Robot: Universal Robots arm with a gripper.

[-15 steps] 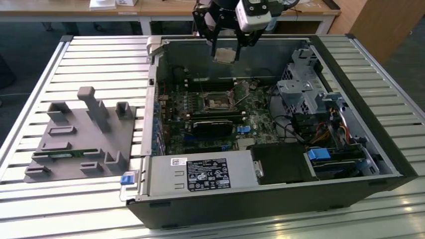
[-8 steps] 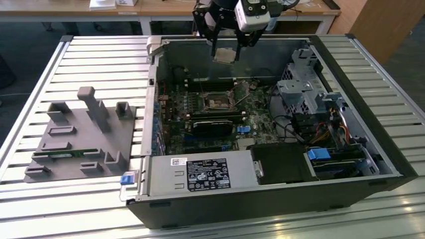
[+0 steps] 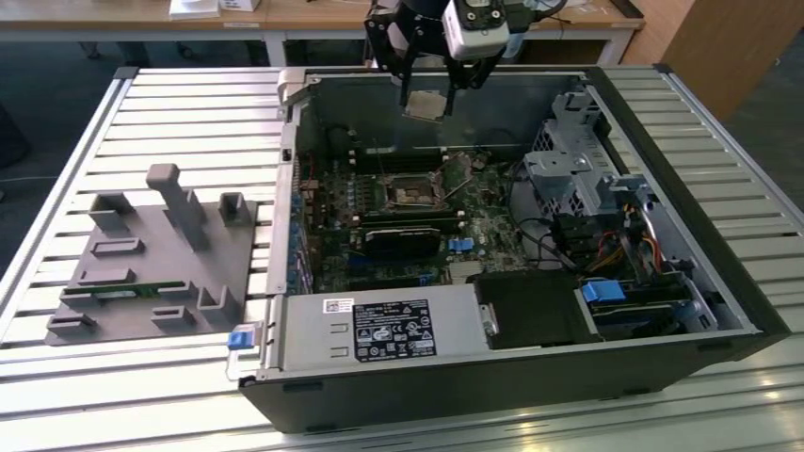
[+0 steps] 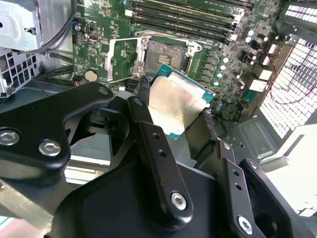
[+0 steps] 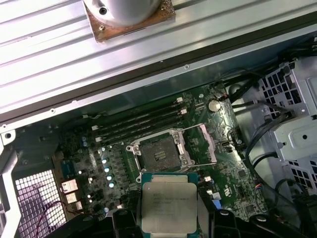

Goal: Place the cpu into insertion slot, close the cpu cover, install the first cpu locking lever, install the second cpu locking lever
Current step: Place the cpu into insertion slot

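My gripper hangs above the open computer case, shut on the cpu, a flat square chip with a silvery-tan face and a green edge. In both wrist views the cpu sits between the black fingers, held by two opposite edges. The insertion slot lies bare on the green motherboard below, a dark frame around a tan contact field. The cpu is in the air, apart from the slot. The cpu cover, a thin silvery frame, is swung open beside the slot.
Long black memory slots run beside the socket. A metal drive cage with cables fills the case on the exterior view's right, with a power supply at the front. A grey fixture block stands on the slatted table at the exterior view's left.
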